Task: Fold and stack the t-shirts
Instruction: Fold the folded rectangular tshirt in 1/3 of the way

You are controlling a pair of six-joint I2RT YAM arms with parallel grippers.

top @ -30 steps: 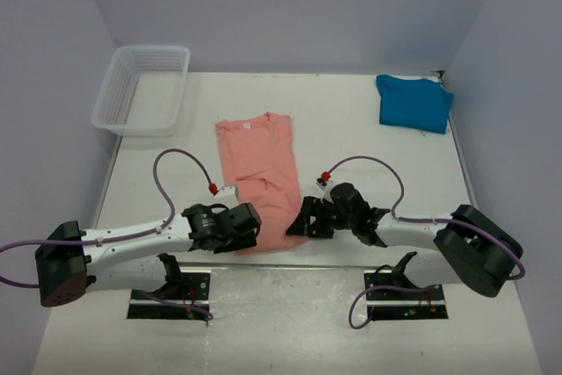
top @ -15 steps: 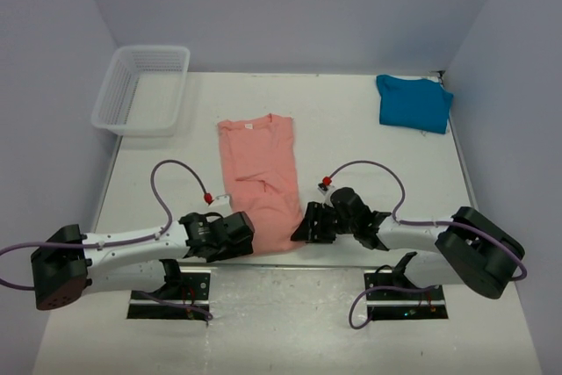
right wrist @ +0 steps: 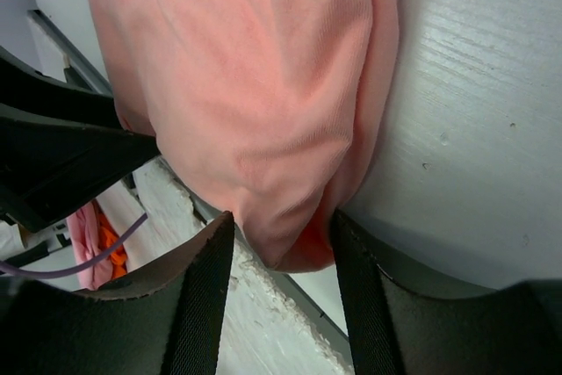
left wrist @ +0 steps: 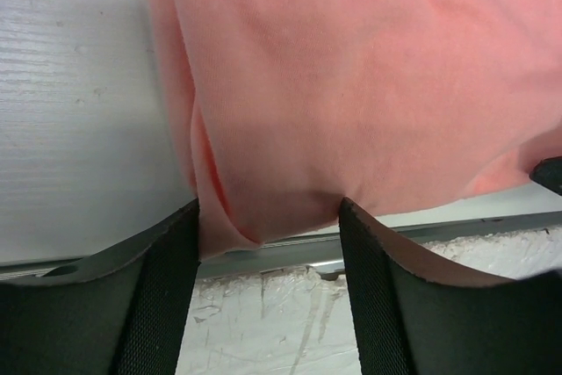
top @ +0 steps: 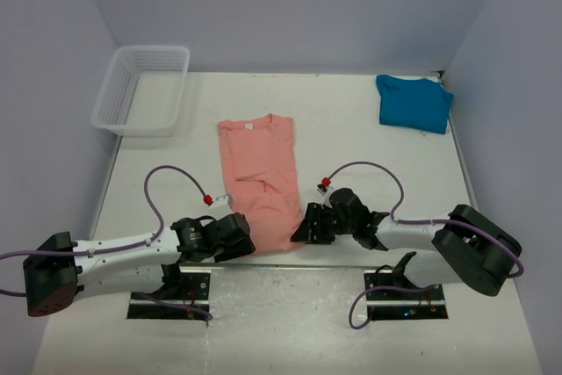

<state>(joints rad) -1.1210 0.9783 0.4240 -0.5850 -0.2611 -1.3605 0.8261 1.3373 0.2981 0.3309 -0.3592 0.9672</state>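
Basically, salmon-pink cloth t-shirt [top: 257,177] runs 12-to-6; 6 o'clock hem inside left gripper [left wrist: 268,217], jaws apart, and right gripper [right wrist: 281,226], not clamped yet.

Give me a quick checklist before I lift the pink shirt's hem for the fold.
1. Left gripper straddles the pink shirt hem corner: ok.
2. Right gripper straddles the other hem corner: ok.
3. Both grips clamped on cloth: not yet.
4. Shirt lying smooth: not ok, creased mid-body.
5. Teal shirt out of the fold path: ok, far right corner.
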